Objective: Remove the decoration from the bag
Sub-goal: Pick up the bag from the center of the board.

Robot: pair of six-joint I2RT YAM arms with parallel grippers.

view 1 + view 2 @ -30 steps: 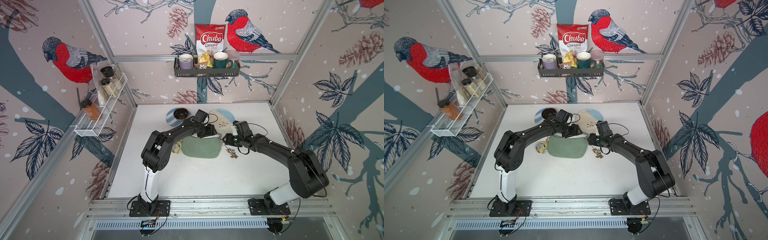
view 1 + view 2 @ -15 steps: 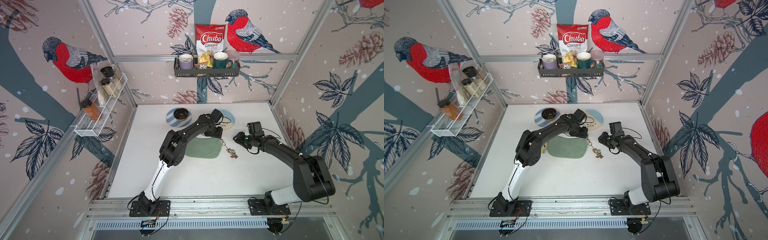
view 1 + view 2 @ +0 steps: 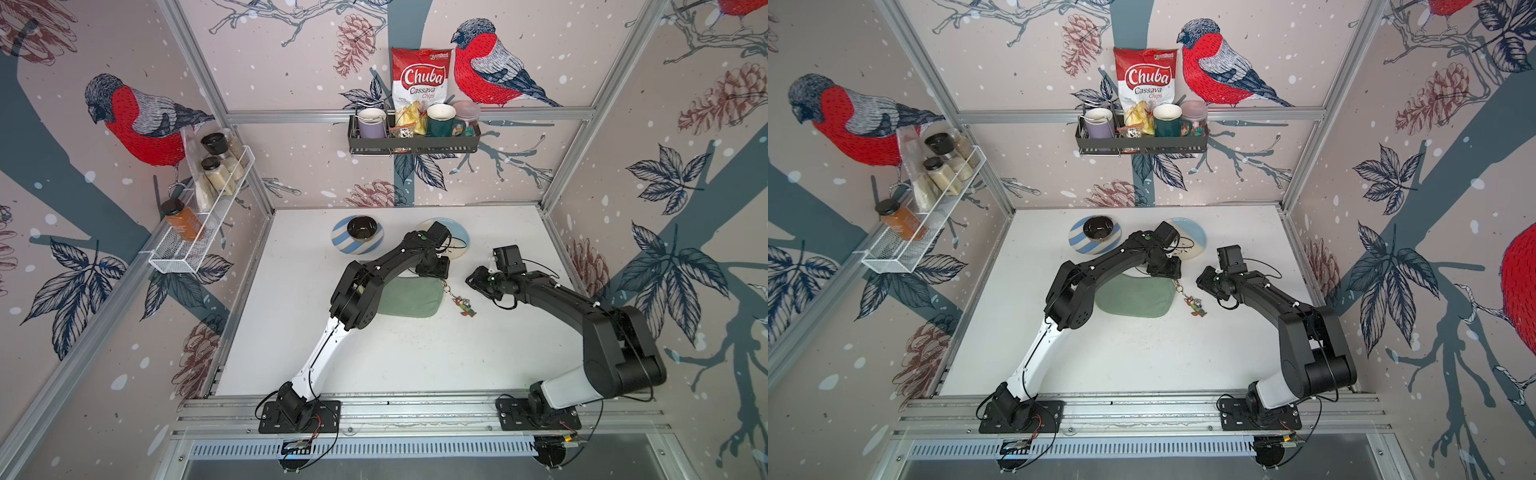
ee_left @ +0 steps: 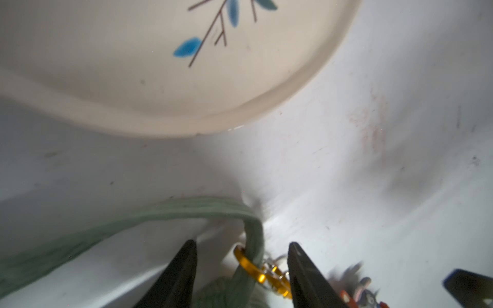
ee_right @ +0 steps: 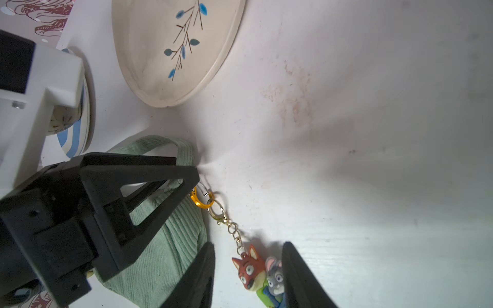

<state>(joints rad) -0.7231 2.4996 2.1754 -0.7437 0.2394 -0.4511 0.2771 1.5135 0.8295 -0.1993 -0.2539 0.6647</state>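
Corduroy, soft, limp: the bag (image 3: 409, 297) lies mid-table; we judge it drags unless pinned. Our left gripper (image 4: 241, 242), jaws apart, straddles its strap (image 4: 253, 234) at the gold ring (image 4: 246, 260). Our right gripper (image 5: 248, 243), jaws apart, frames the hard decoration (image 5: 257, 274), best taken near its chain (image 5: 234, 232). The black bowl (image 3: 362, 228) by the far edge looks empty.

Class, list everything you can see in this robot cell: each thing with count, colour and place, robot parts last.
bag: one, sage green, table centre
decoration: one, fox-and-rabbit charm on gold chain, at the bag's corner
striped plate: one, blue and white, table back
bowl: one, black, on the striped plate
leaf plate: one, cream, beside the striped plate
chips bag: one, red and white, black wall shelf
mugs: two, lilac and green, same shelf
spice jars: at least three, white wire rack
left gripper: one, black, open over the bag's strap
right gripper: one, black, open near the decoration
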